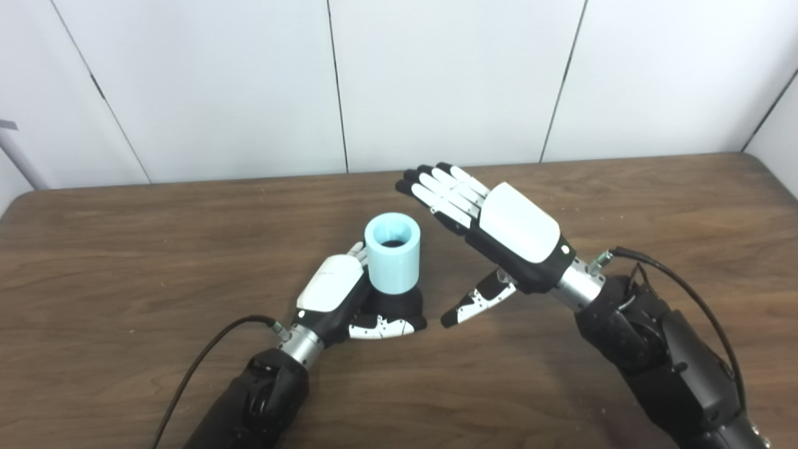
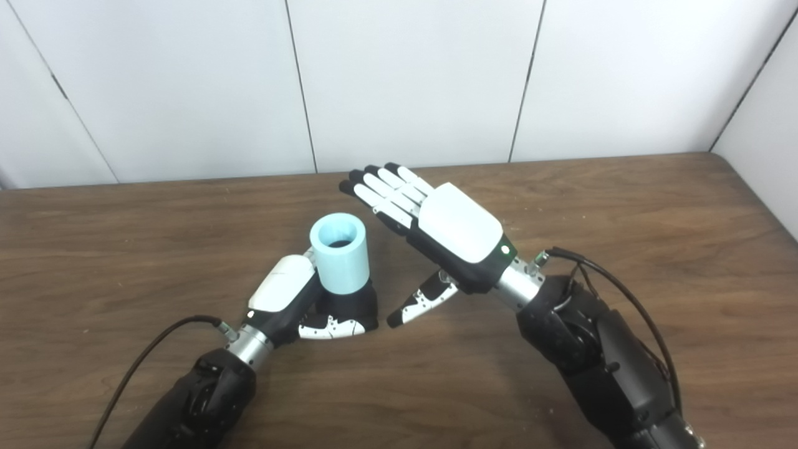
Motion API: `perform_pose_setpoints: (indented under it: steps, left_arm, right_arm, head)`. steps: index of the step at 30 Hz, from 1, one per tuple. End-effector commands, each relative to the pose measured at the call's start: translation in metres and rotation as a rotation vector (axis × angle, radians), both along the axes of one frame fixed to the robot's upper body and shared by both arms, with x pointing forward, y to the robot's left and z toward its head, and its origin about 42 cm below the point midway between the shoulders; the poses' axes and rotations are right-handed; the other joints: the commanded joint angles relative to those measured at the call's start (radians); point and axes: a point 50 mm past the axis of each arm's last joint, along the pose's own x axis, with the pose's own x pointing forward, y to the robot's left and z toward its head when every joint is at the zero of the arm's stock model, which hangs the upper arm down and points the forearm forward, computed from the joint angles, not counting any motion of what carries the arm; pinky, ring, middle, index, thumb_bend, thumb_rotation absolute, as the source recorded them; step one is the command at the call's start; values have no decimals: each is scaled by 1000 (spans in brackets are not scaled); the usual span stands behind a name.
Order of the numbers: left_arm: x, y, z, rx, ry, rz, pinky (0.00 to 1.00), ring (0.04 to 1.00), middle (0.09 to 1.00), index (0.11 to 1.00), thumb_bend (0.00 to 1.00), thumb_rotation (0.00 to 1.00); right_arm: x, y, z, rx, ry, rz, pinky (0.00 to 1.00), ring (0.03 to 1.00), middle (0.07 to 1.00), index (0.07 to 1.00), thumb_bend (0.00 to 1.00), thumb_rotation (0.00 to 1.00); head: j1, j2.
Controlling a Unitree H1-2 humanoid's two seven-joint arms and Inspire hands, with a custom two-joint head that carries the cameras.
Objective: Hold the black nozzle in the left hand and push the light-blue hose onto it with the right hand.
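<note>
The dark brown wood-grain tabletop (image 1: 124,249) carries both arms. The right hand (image 1: 499,234), white-backed and black beneath, hovers flat with its fingers (image 1: 439,190) spread and straight, holding nothing. The left hand (image 1: 340,293) is partly open around the black, smooth, rounded nozzle (image 1: 399,302). The light-blue hose (image 1: 393,259), a short matte cylinder, sits on that nozzle, long axis upright, open mouth facing up.

Bright, even light from above — the white wall panels (image 1: 436,81) look nearly washed out. Shadows on the wooden worktop (image 1: 124,249) are soft and faint, gathering under the arms. Both views are slightly soft, with mild bowing toward the edges.
</note>
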Motion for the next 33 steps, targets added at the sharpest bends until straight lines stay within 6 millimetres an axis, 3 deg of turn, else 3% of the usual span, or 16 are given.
perform_pose_setpoints:
  steps: [1, 5, 15, 24, 33]
  left_arm:
    - [-42, 12, -60, 46, 193, 19, 1000, 962, 891, 619, 675, 571]
    - [-43, 9, -58, 17, 209, 5, 1000, 961, 903, 741, 827, 494]
    - [-37, 16, -45, 12, 190, -55, 1000, 998, 976, 960, 880, 501]
    - [-26, 20, -21, -98, 80, 27, 1000, 1000, 985, 1000, 956, 511]
    - [-24, 29, 21, -340, -104, 192, 1000, 994, 975, 1000, 891, 553]
  right_arm:
    - [-1, 0, 18, 41, -50, 10, 1000, 1000, 1000, 1000, 839, 264]
    - [-9, -2, 9, 64, -15, -3, 1000, 1000, 1000, 1000, 840, 260]
    - [-21, -8, -11, 170, 32, -73, 1000, 1000, 1000, 1000, 835, 274]
    - [-31, -11, -25, 472, 116, -219, 1000, 1000, 1000, 1000, 793, 293]
    - [-41, -23, -37, 536, 60, -319, 1000, 1000, 1000, 1000, 753, 311]
  head:
    - [-2, 2]
    - [-1, 4]
    - [-3, 1]
    - [4, -12]
    - [44, -29]
